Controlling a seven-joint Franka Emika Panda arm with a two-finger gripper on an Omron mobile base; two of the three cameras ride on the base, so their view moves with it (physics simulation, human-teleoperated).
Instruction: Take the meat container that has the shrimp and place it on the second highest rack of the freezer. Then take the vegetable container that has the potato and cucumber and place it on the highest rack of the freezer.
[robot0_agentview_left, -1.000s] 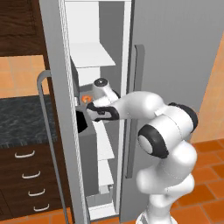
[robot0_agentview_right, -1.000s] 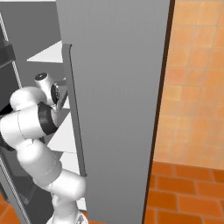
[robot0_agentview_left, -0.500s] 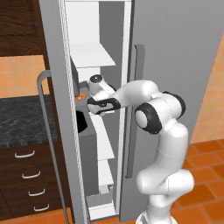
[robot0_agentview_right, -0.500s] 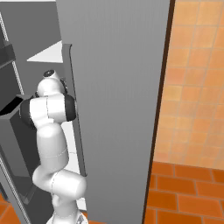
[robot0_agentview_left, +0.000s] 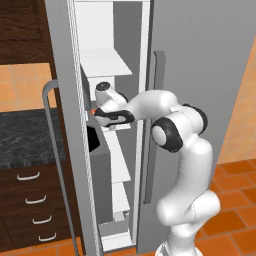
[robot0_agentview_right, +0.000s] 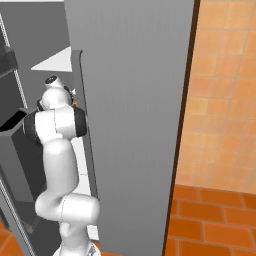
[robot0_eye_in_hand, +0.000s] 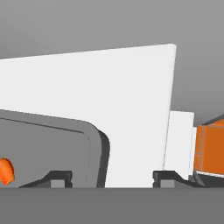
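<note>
The freezer (robot0_agentview_left: 125, 45) stands open, its narrow white interior facing me. My arm reaches into it, and my gripper (robot0_agentview_left: 100, 114) hovers just over the second highest rack (robot0_agentview_left: 125, 125), below the top shelf (robot0_agentview_left: 107, 66). In the hand view the grey meat container (robot0_eye_in_hand: 48, 144) with its dark rim lies at the left on the white shelf. The orange shrimp (robot0_eye_in_hand: 4, 170) peeks in at its left edge and shows as an orange speck (robot0_agentview_left: 92, 110) by the hand. My gripper (robot0_eye_in_hand: 112, 176) is open, its fingertips (robot0_eye_in_hand: 61, 176) wide apart astride the container's rim corner. The potato and cucumber are out of view.
The open freezer door with its bar handle (robot0_agentview_left: 50, 150) stands left of the arm, with a dark bin (robot0_agentview_left: 94, 139) on its inside. The shut fridge door (robot0_agentview_left: 200, 60) walls the right. A dark counter (robot0_agentview_left: 20, 142) over drawers (robot0_agentview_left: 30, 200) lies farther left. Lower shelves (robot0_agentview_left: 120, 172) sit below.
The arm has stretched further into the freezer and its elbow has risen. The gripper with the container has moved left and deeper, down onto the second rack.
</note>
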